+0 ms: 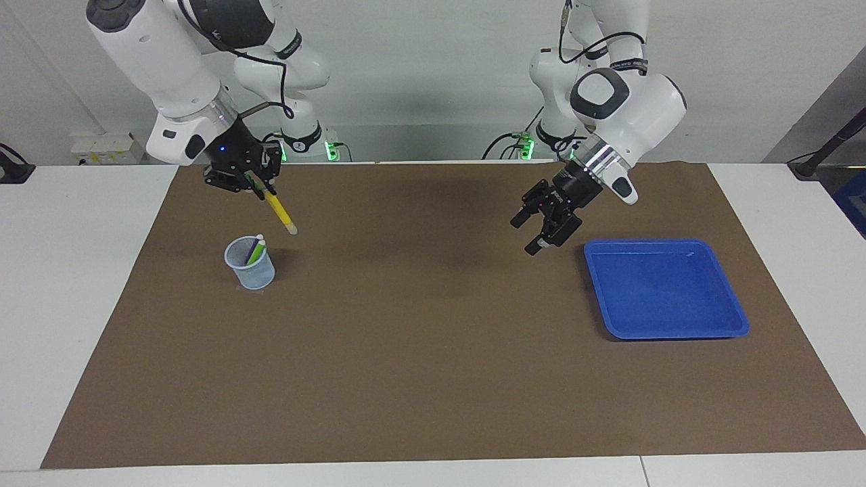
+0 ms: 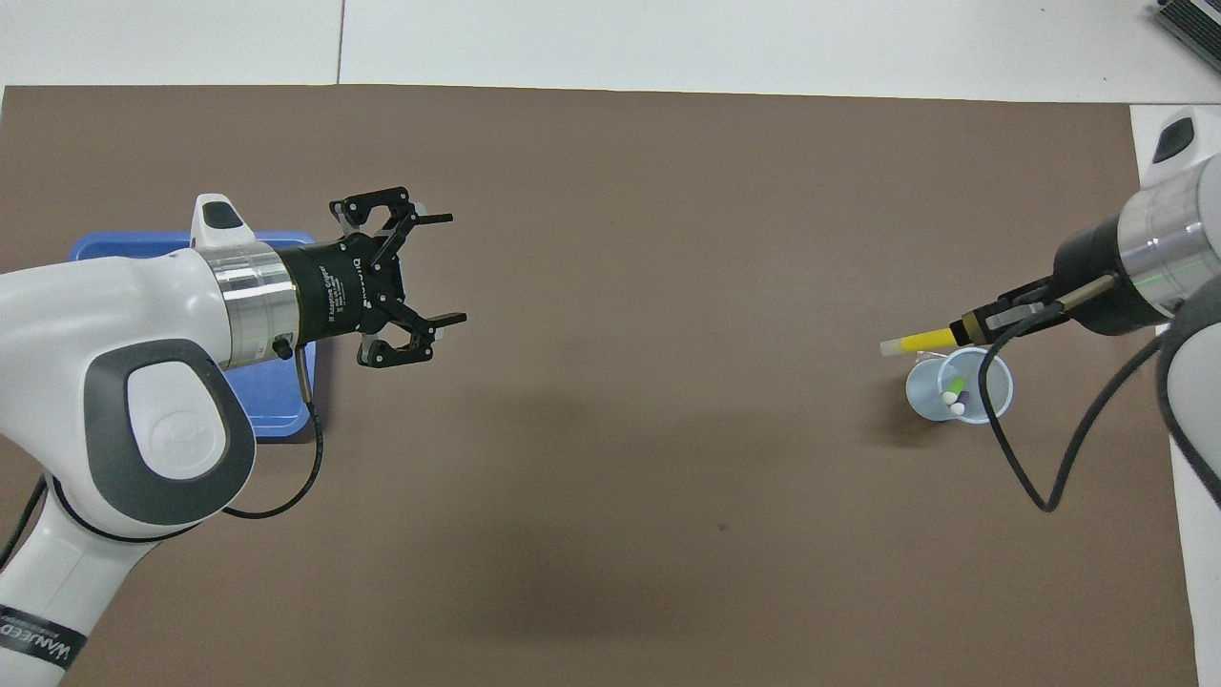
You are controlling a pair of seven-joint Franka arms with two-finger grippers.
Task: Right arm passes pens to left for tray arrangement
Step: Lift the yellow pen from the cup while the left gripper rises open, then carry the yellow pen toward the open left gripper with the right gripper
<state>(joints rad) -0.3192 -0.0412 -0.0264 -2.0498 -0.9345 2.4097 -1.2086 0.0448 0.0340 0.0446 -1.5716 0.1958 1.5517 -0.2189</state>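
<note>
While its jaws are pinching the yellow pen [image 1: 279,212] above the cup [image 1: 250,264], at the cup's one o'clock, the right gripper [image 1: 252,180] is hanging; the left gripper [image 1: 527,233], jaws spread, is hovering beside the blue tray [image 1: 666,289].

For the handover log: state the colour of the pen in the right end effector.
Yellow pen with a whitish tip, clearest in the overhead view.
</note>
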